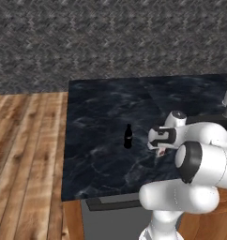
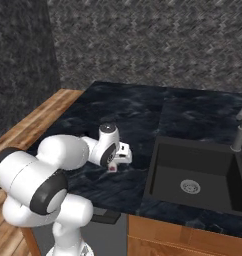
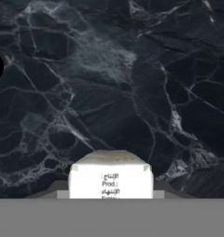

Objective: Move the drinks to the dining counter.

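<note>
Two base cameras look forward and down from behind the arm, left and right, sharing the black counter [image 1: 101,117]. The hand camera faces that slab closely.

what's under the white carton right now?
Black marble counter lies below the white carton, which sits between the fingers. Whether it touches the slab can't be told: its base is hidden behind the hand. The dark bottle stands apart.

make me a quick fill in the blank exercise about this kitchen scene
1. The dark bottle stands ____ on the black marble counter.
2. The white carton sits between the fingers of the ____.
3. Set into the counter to the arm's right is a black ____.

Missing words: upright; pincer; sink
</note>
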